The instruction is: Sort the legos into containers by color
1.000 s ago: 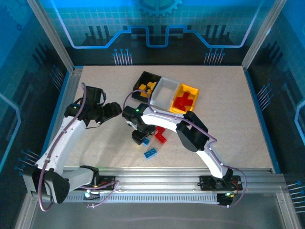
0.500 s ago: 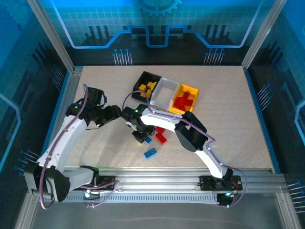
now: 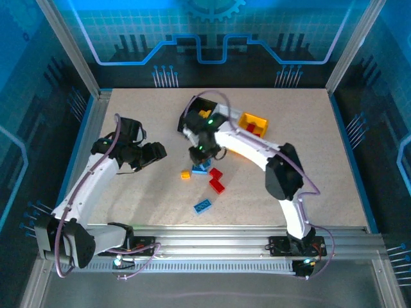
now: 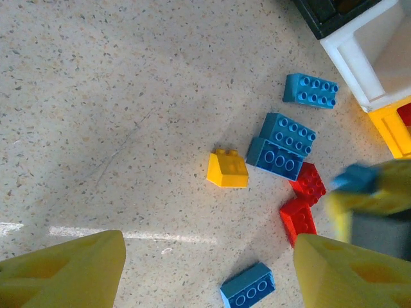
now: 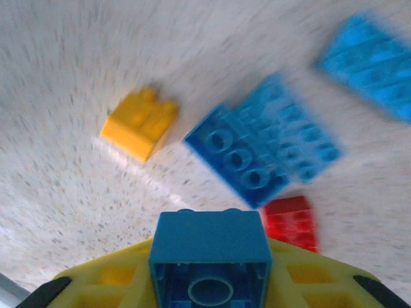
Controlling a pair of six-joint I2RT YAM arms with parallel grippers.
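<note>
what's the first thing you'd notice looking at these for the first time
The right gripper, over the middle of the table, is clamped on a small blue plastic brick. Close by lies a loose cluster of blue, red and yellow toy bricks on the speckled tabletop. Farther back sits a yellow plastic bin with red pieces inside.

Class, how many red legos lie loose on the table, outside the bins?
2. One red lego lies beside the blue legos; the other is just next to it. The right arm may hide more.
</note>
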